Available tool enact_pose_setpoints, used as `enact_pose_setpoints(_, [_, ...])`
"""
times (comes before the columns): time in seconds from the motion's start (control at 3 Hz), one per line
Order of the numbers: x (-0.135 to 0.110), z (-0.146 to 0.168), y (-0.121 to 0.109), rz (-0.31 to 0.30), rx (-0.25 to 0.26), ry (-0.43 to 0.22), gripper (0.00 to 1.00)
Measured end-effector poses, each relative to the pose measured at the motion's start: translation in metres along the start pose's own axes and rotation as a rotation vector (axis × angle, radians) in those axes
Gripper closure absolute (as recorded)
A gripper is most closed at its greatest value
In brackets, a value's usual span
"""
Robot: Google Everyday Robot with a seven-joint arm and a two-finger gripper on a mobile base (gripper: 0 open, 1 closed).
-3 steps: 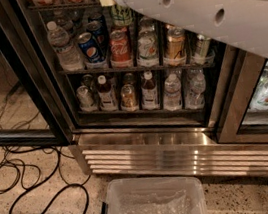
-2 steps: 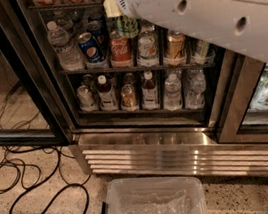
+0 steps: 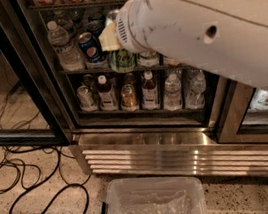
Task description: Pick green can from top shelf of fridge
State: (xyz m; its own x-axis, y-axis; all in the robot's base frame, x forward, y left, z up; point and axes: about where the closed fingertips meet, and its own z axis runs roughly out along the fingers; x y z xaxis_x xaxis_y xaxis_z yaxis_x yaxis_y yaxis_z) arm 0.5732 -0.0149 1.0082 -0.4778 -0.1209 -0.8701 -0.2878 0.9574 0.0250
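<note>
While the tall black-framed glass-door fridge [image 3: 146, 152] stands open for access | bulky white robot arm [image 3: 202, 27] reaches inside, hiding the right-hand lanes | thin wire shelf [image 3: 75, 71] carries drinks in rows | dark green aluminium can [image 3: 122, 60] upright beside blue Pepsi can [image 3: 89, 46] | gripper [image 3: 110, 35] holds green can.

Speckled floor [image 3: 240, 203] carries black cables [image 3: 38, 205], clear bin [image 3: 150, 180]; hand [image 3: 110, 36] at fridge [image 3: 146, 150].
</note>
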Motion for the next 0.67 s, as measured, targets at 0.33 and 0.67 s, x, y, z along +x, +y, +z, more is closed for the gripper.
enact_pose_setpoints(0.33, [0.0266, -0.0113, 0.0228, 0.027, -0.078, 0.050, 1.00])
enact_pose_setpoints(0.67, [0.0294, -0.0127, 0.0305, 0.056, -0.103, 0.064, 1.00])
